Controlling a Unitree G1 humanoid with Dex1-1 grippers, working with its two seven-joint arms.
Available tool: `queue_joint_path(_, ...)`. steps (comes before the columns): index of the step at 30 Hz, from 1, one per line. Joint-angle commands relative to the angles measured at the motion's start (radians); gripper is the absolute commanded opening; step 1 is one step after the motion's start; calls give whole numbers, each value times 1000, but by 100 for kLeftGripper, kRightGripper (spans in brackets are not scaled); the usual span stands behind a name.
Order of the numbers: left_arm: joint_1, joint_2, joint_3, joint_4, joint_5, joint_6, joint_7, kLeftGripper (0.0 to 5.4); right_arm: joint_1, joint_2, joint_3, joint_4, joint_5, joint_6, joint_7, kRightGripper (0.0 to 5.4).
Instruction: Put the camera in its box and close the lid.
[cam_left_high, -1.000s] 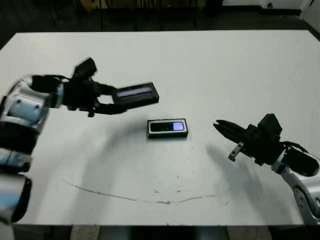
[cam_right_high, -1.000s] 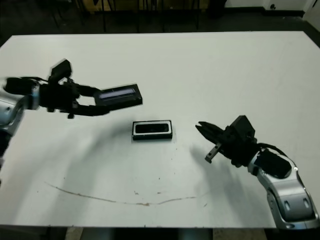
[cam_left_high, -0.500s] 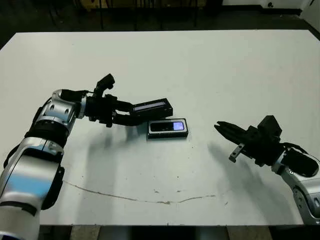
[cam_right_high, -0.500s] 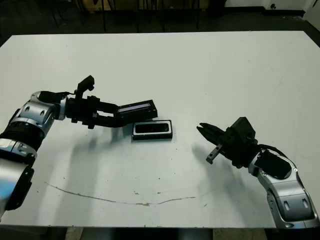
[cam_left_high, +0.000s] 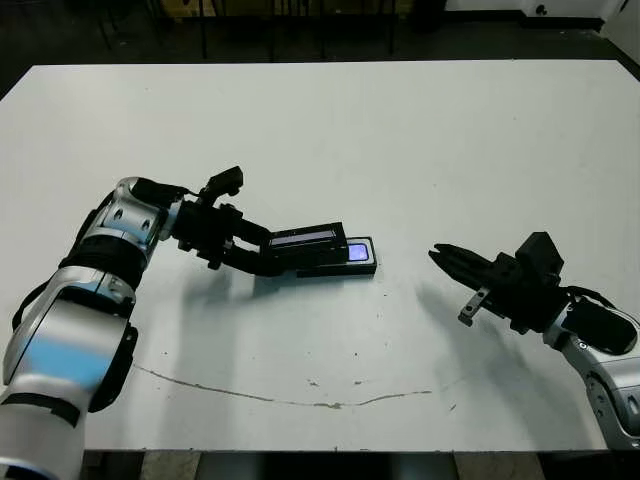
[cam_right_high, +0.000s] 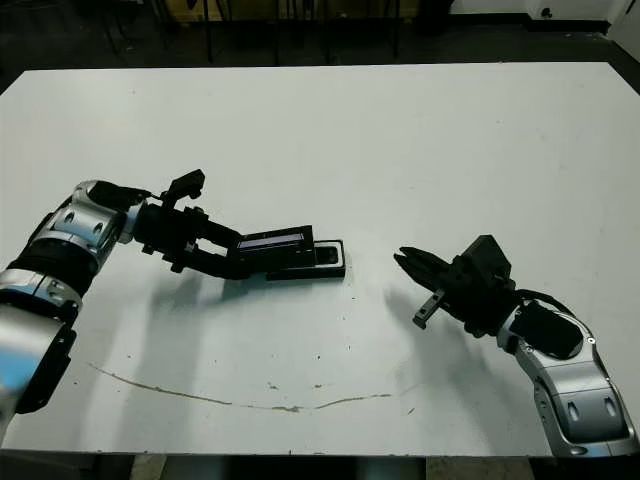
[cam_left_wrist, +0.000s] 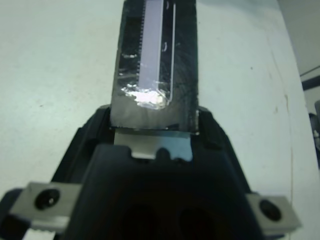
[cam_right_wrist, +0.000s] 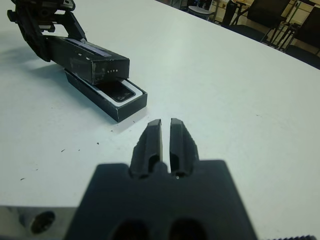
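The box (cam_left_high: 362, 267), a black tray with a white lining, lies at the table's middle. The camera (cam_left_high: 357, 252) rests inside it, and only its bluish shiny end shows. My left gripper (cam_left_high: 270, 257) is shut on one end of the lid (cam_left_high: 306, 240), a black cover with a pale strip. The lid hangs tilted just over the box and hides most of it. The right wrist view shows the lid (cam_right_wrist: 89, 58) overlapping the box (cam_right_wrist: 122, 106), with the camera (cam_right_wrist: 117, 90) peeking out. My right gripper (cam_left_high: 438, 254) hovers to the right of the box, shut and holding nothing.
A thin brown scuff line (cam_left_high: 270, 396) runs across the white table (cam_left_high: 400, 140) near its front edge. Dark chairs (cam_right_wrist: 260, 15) stand beyond the table's far side.
My left arm has carried the lid down and to the right, from above and left of the box to over it. The right arm has stayed put.
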Motion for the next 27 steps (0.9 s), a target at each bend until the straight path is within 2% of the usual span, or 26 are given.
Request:
queue_joint_path(1,32,-5,-32,-49,26,17,-39,264,9,-5,1,14,-11,-5,3,0)
queue_joint_path(4,50,-6,-39,-103,36,8,-11,264,6,-7,3,7,-9,14,0,0)
queue_joint_path(10,63,-21,-77,-154,94,-12,92,264,7,-7,3,9,-12,1,4,0)
queue_joint_path(27,93,-69,-113,-202,90,33,115,264,20,-6,-3,0,-11,11,0,0)
